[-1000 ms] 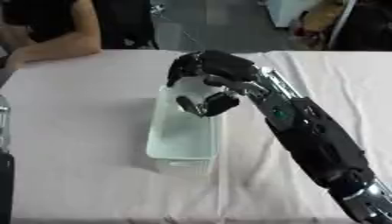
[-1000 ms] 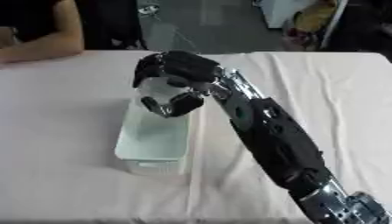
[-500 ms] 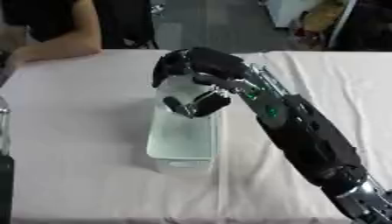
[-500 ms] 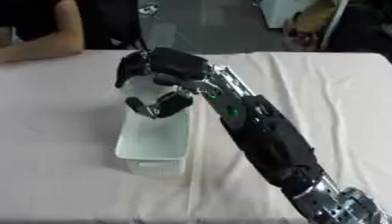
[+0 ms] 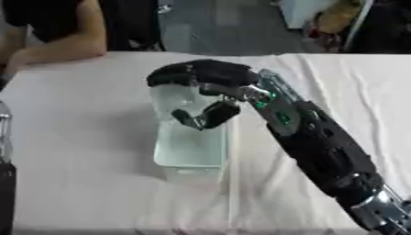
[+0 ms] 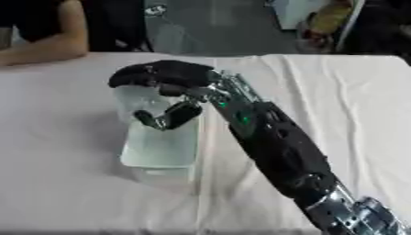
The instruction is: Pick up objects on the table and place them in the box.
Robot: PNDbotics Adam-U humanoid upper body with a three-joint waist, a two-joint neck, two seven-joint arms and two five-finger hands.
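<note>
Our right hand (image 5: pixel 210 89) is over the far end of the clear box (image 5: pixel 191 149), which sits in the middle of the desk (image 5: pixel 80 137) on its white cloth. Our fingers (image 5: pixel 210 117) are opening to let go of a see-through thing (image 5: pixel 178 100) that looks like a plastic cup or jar, which is just above the box. We think this thing is almost in, and we are letting it go now. The box looks empty inside. We cannot see any other things left on the desk to pick up. Our left hand does not show.
</note>
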